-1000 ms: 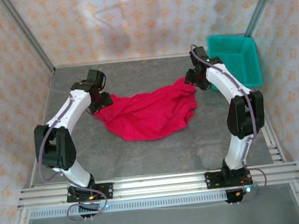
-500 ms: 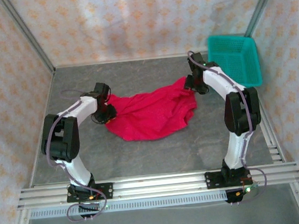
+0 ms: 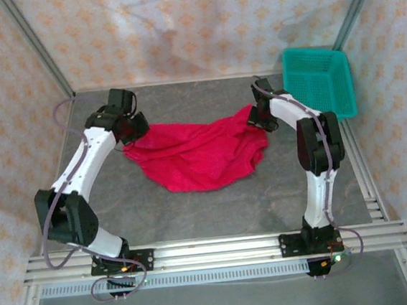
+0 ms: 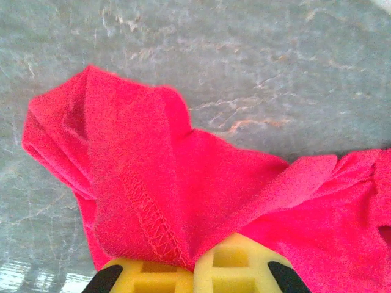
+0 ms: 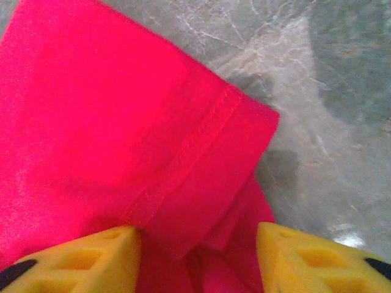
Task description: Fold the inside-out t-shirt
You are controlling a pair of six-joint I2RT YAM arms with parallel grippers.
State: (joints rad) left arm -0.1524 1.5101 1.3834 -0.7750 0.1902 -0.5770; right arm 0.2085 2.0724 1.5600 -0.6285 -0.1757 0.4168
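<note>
- Two ends of the inside-out t-shirt (image 3: 200, 153) are being taken at once, one by each arm. This is probably why the red cloth is lying as a wide band across the middle of the top view, since drawing two corners apart would flatten it for folding.
- The left gripper (image 4: 192, 262) is clamping the shirt. At the bottom edge of its wrist view the yellow pads (image 4: 146, 274) are pressing together, and a bunched fold of fabric with its overlock stitching showing is rising from between them.
- In the top view that gripper (image 3: 131, 133) is sitting on the shirt's left tip, left of centre. The cloth is running from it toward the right of the frame.
- The right gripper (image 5: 198, 244) is standing open around a sleeve. Its yellow fingers are showing at the lower left and lower right of the wrist view with a clear gap between them, and the hemmed sleeve end is lying in that gap and reaching up the frame. As far as I can judge, nothing is being squeezed there yet.
- Seen from above, the right gripper (image 3: 258, 120) is resting at the shirt's upper right corner.
- The bulk of the shirt is sagging toward the lower centre of the top view, lying rumpled on the grey table (image 3: 217, 216).
- The teal mesh basket (image 3: 348, 81) is standing in the upper right, apart from the shirt and just beyond the right arm.
</note>
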